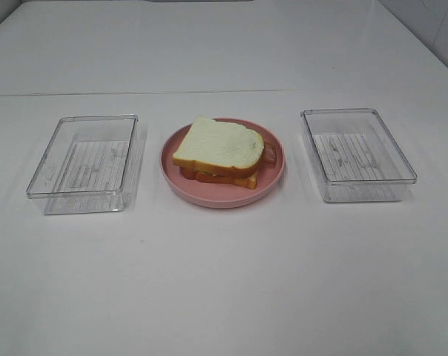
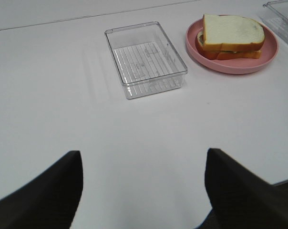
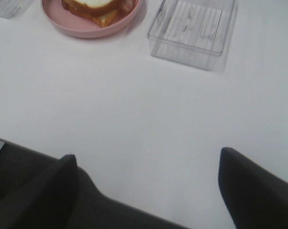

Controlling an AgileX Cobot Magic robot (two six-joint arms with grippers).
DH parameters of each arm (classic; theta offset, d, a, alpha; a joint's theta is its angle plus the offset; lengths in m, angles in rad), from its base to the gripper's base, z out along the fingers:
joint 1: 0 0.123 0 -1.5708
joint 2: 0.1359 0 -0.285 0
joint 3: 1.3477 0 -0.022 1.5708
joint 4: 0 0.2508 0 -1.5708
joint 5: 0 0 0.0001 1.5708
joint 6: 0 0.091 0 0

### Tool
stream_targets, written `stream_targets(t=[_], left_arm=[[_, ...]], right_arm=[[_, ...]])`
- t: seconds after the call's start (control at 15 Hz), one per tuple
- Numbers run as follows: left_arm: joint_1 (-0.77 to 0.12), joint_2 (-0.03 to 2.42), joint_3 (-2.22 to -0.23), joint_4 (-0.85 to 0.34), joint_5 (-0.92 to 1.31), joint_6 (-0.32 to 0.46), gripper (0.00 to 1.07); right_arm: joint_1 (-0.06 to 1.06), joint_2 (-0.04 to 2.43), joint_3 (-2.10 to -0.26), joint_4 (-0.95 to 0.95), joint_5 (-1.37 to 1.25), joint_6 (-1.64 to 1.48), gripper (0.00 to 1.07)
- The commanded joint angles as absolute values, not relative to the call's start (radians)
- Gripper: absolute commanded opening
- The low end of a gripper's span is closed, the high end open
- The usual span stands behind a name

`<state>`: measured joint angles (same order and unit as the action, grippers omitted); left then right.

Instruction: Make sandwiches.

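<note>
A stacked sandwich [image 1: 220, 150] with white bread on top and orange-brown crust lies on a round pink plate [image 1: 276, 175] at the table's middle. A brown strip pokes out at its right side. It also shows in the left wrist view [image 2: 232, 34] and partly in the right wrist view [image 3: 98, 8]. No arm shows in the exterior high view. My left gripper [image 2: 143, 183] is open and empty, held back over the bare table near its front. My right gripper [image 3: 149, 183] is open and empty too, near the table's front edge.
An empty clear plastic box [image 1: 84, 162] stands left of the plate and another [image 1: 356, 153] right of it. The left one shows in the left wrist view [image 2: 145, 57], the right one in the right wrist view [image 3: 194, 29]. The table is white.
</note>
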<state>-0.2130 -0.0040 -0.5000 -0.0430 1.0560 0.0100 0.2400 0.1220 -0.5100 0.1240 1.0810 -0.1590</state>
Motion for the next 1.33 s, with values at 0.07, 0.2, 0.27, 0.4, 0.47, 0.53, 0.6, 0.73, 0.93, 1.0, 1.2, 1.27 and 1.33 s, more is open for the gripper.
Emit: stream_targets(t=[0.07,0.2,0.27,0.4,0.47,0.53,0.6,0.73,0.93,1.0,1.2,1.27,1.33], left_arm=[[-0.218,-0.013,-0.498,-0.044,1.045,0.013,0.69],[-0.218,-0.013,-0.498,-0.044,1.045,0.013,0.69],[-0.218,-0.013,-0.498,-0.044,1.045,0.013,0.69],[-0.218,-0.013,-0.498,-0.044,1.045,0.013,0.69],[-0.218,-0.013,-0.498,-0.044,1.045,0.013,0.69],[-0.218,-0.013,-0.498,-0.044,1.045,0.013,0.69],[-0.218,-0.013,-0.498,-0.044,1.045,0.013,0.69],[-0.211,-0.014,-0.498,-0.044,1.045,0.013,0.69],[-0.122,-0.014,-0.498,-0.044,1.045,0.013,0.69],[-0.089,-0.014,-0.498,-0.044,1.044,0.013,0.69],[-0.011,-0.031,-0.498,-0.045,1.044,0.013,0.69],[-0.011,-0.031,-0.498,-0.046,1.044,0.013,0.69],[-0.011,-0.031,-0.498,-0.046,1.044,0.013,0.69]], right_arm=[[0.24,0.062,-0.506,0.124,1.066,-0.169,0.76],[0.24,0.039,-0.506,0.126,1.066,-0.169,0.76],[0.24,0.042,-0.506,0.127,1.066,-0.169,0.76],[0.24,0.042,-0.506,0.127,1.066,-0.169,0.76],[0.24,0.042,-0.506,0.127,1.066,-0.169,0.76],[0.24,0.042,-0.506,0.127,1.066,-0.169,0.76],[0.24,0.042,-0.506,0.127,1.066,-0.169,0.76],[0.222,0.034,-0.506,0.138,1.066,-0.169,0.76],[0.113,0.027,-0.506,0.147,1.066,-0.169,0.76],[0.094,0.023,-0.506,0.146,1.066,-0.169,0.76],[0.041,-0.022,-0.505,0.151,1.066,-0.169,0.76],[0.041,-0.022,-0.505,0.151,1.066,-0.169,0.76],[0.041,-0.022,-0.505,0.152,1.066,-0.169,0.76]])
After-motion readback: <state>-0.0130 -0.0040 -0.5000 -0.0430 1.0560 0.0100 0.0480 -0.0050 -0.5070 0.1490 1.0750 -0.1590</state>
